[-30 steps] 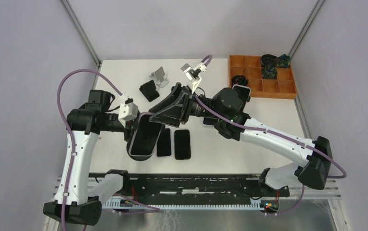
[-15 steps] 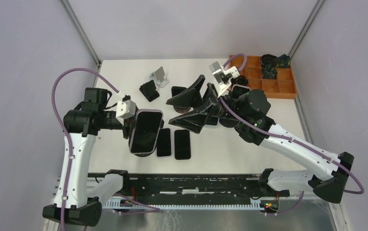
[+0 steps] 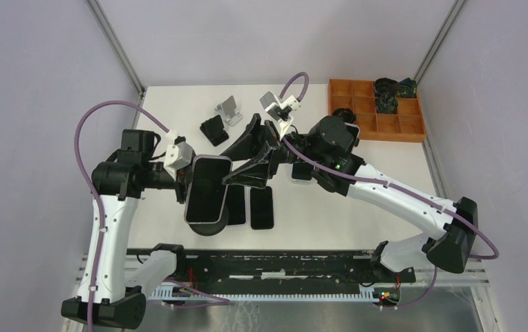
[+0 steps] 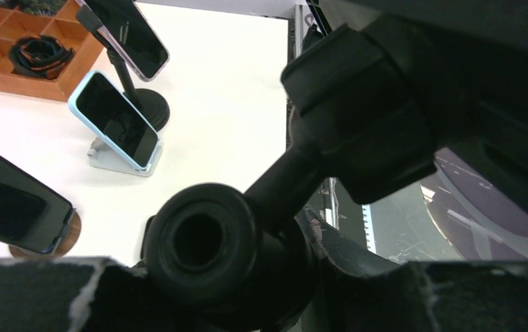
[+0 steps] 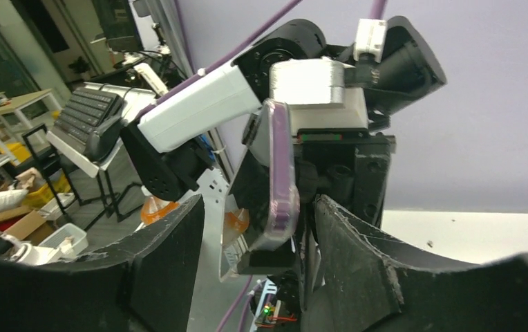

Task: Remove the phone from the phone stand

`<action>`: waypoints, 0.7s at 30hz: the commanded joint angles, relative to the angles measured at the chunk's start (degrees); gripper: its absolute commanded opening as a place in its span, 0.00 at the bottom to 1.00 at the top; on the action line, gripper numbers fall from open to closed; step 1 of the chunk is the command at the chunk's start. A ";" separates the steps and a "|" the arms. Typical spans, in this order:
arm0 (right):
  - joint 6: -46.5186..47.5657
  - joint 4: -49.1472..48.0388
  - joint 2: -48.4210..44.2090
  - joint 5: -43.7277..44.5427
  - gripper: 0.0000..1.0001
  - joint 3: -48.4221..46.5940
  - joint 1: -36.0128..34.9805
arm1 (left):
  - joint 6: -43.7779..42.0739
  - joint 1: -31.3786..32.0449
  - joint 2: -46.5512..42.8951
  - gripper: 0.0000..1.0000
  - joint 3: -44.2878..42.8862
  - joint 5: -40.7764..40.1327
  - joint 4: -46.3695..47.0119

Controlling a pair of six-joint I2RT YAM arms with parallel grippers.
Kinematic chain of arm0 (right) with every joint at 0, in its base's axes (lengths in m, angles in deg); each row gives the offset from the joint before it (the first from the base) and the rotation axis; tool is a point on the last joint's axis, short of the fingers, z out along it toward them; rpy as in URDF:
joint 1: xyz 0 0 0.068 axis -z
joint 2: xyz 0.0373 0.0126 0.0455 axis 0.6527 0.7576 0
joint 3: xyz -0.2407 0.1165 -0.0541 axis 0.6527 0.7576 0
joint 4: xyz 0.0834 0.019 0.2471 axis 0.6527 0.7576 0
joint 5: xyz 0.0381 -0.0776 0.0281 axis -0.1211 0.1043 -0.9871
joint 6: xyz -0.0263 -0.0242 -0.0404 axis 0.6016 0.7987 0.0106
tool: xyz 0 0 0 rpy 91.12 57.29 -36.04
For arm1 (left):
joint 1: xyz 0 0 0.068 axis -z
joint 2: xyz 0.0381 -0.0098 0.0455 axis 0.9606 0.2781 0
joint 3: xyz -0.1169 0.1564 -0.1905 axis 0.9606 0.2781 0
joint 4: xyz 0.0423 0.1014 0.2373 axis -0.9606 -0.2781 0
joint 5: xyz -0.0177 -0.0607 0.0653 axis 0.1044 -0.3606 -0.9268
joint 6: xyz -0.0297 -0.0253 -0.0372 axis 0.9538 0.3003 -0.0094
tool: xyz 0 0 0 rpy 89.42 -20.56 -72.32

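While the left gripper (image 3: 180,176) clamps the phone stand (image 3: 209,226) near the tabletop's (image 3: 178,104) front-left corner, the phone (image 3: 206,187) sits mounted. The right gripper (image 3: 242,162) gapes open, facing the phone's side.

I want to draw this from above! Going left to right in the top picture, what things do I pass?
left arm → purple-edged phone held up on its stand → black phone lying flat on the table → orange tray
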 commanded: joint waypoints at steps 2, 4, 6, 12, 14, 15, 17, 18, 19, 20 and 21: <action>-4.52 -8.28 1.59 -3.48 0.60 -3.40 -1.00 | 4.21 0.17 -1.29 0.02 0.85 4.57 1.89; -5.04 -8.51 2.15 -3.76 0.53 -3.72 -1.33 | 4.08 0.12 -1.30 0.02 1.11 3.36 1.89; -6.05 -8.99 2.59 -4.23 0.43 -3.82 -1.48 | 4.02 0.13 -1.05 0.02 1.20 1.89 1.89; -7.22 -6.52 4.35 -5.94 0.27 -5.56 -1.56 | 3.89 0.12 -1.02 0.02 0.75 -0.65 1.96; -6.57 -4.56 4.96 -6.28 0.29 -6.67 -1.55 | 2.80 0.21 -0.95 0.02 0.36 -1.64 1.27; -6.56 -4.40 5.14 -6.54 0.29 -6.87 -1.51 | 1.30 0.25 -0.79 0.02 0.09 -2.05 0.10; -6.72 -4.10 5.55 -6.91 0.28 -7.36 -1.56 | -1.62 0.32 -0.27 0.02 -0.32 -2.73 -2.72; -6.74 -3.85 5.72 -7.08 0.28 -7.69 -1.56 | -3.13 0.34 0.11 0.02 -0.56 -3.06 -4.31; -6.71 -3.66 5.96 -7.38 0.28 -7.99 -1.52 | -5.42 0.42 0.59 0.02 -1.02 -3.48 -6.41; -6.71 -3.29 6.17 -7.74 0.28 -8.30 -1.54 | -5.91 0.61 1.08 0.02 -1.26 -3.84 -7.60; -6.48 -2.65 6.27 -7.95 0.26 -8.67 -1.55 | -5.60 0.65 1.41 0.02 -1.39 -4.10 -7.75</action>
